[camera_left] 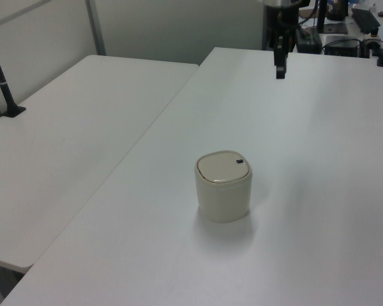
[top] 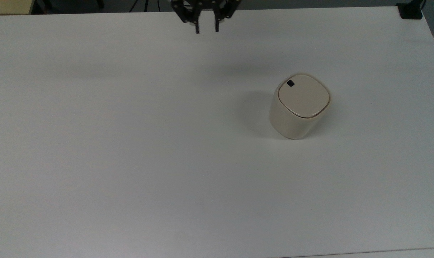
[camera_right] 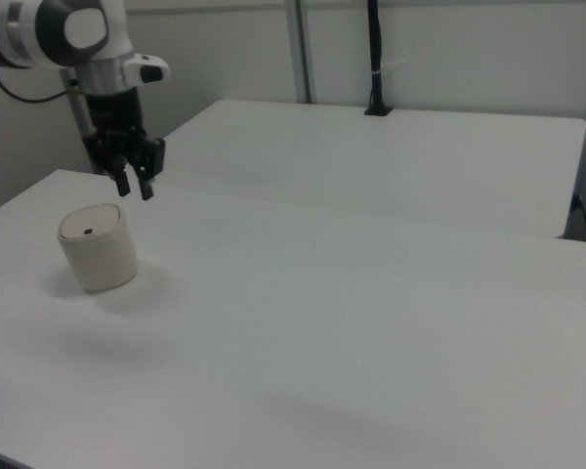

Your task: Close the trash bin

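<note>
bin: trash bin (top: pixel 298 107) stands upright on the white table (top: pixel 131 143), toward the top view's right, mid-depth; in the right view it sits at far left (camera_right: pixel 98 247)
lid: lid (top: pixel 303 96) lies flat and flush with the rim on all sides I can see, no gap – looks closed
mark: small black mark (top: pixel 290 83) at the lid's corner nearest the top view's upper left; probably the press point, hence it faces the arm's side
gripper: gripper (top: pixel 206 28) is up at the far table edge in the top view, fingers pointing down with a clear gap between them – spread apart, holding nothing
gripper (camera_left: pixel 280 69) vs bin: well apart, no contact; in the left view it hangs high above the table behind the bin
why placed so: judging by the lid lying flat, the arm is clear of the bin because nothing remains to push
task stage: looks done
risk: low; bin sits well in from the table edges
</note>
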